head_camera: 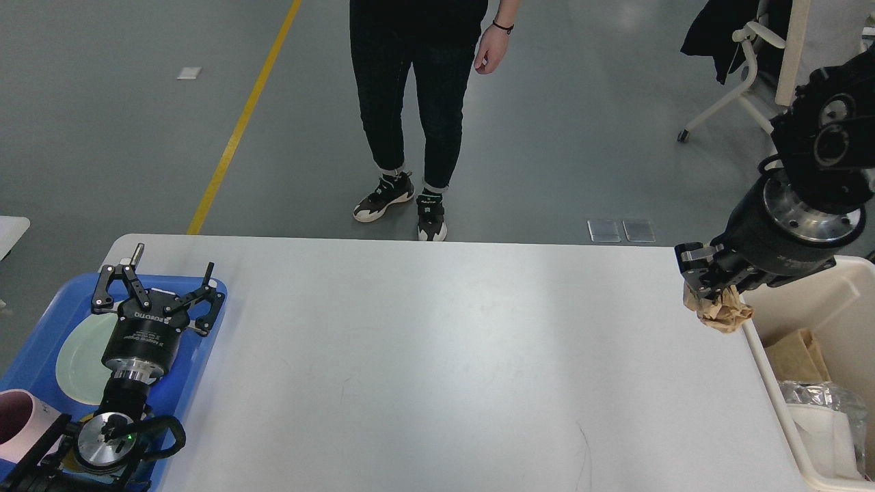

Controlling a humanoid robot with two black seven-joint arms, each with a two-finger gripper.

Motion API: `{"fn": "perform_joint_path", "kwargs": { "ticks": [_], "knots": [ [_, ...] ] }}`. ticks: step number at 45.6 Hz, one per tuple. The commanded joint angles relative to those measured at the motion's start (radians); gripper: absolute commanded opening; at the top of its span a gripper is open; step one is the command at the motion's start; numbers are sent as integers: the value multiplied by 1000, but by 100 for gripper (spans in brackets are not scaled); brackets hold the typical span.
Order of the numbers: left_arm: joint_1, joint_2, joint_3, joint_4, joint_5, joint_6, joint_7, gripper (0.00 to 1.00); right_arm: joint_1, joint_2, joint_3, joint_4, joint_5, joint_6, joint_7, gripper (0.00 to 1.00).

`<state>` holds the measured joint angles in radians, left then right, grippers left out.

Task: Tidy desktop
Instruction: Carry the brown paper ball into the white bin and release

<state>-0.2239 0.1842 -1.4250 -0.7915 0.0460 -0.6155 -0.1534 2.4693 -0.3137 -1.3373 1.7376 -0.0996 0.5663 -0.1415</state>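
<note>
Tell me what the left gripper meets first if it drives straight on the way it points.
I can't say what, if anything, as its height is unclear: the left gripper, jaws open, points up the picture over the blue tray's far rim. Beyond lies bare desktop.

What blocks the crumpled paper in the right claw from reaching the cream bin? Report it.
Nothing visible does. The right claw holds the crumpled brown paper above the desktop's right edge, right beside the cream bin, whose top is open, with only its near rim between them.
</note>
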Motion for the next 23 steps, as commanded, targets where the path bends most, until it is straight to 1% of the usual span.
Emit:
{"fn": "perform_joint_path", "kwargs": {
  "ticks": [1,2,3,7,10,13,16,20,23],
  "knots": [
    [0,0,0,0,0,0,0,97,5,50,-138,-7,0,-5,175,0],
    [0,0,0,0,0,-1,0,97,5,56,-158,-9,0,-9,189,0],
    [0,0,0,0,0,0,0,97,3,59,-173,-9,0,-14,191,0],
    [0,0,0,0,0,0,0,97,0,42,-207,-15,0,-34,191,0],
    [1,0,0,0,0,-1,0,97,-9,-4,-230,-20,0,-54,189,0],
    [1,0,0,0,0,0,0,97,-41,-68,-273,-47,0,-83,189,0],
    [1,0,0,0,0,0,0,97,-110,-151,-299,-101,-8,-117,186,0],
    [1,0,0,0,0,0,0,97,-243,-281,-315,-225,-22,-138,177,0],
    [1,0,0,0,0,-1,0,97,-363,-358,-306,-340,-49,-140,166,0]
  ]
}}
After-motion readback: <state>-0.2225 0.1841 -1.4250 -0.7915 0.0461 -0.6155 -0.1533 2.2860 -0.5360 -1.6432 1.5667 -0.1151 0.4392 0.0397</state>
